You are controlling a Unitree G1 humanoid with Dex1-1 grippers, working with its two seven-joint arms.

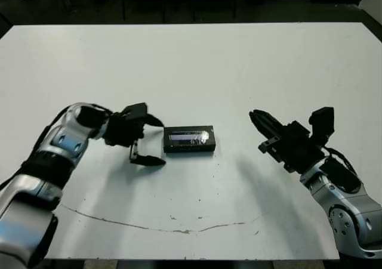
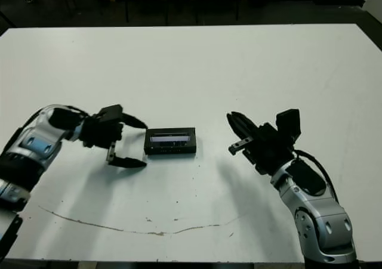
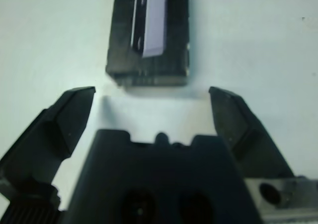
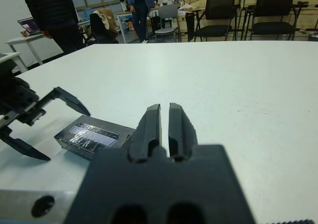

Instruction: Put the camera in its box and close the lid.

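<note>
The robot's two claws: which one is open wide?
The left gripper, just beside the closed box, has its two black fingers spread far apart. The right gripper has its fingers pressed almost together and holds nothing.

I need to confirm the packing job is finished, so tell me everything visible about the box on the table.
The box is a small, shallow black rectangle lying flat on the white table, long side across the robot's view. The lid with its glossy, reflective top sits on it, so the box looks closed and its inside is hidden. Nothing grips it: the left end effector stands open just beside its left end, apart from it, and the right end effector, shut, is well off to the right.
</note>
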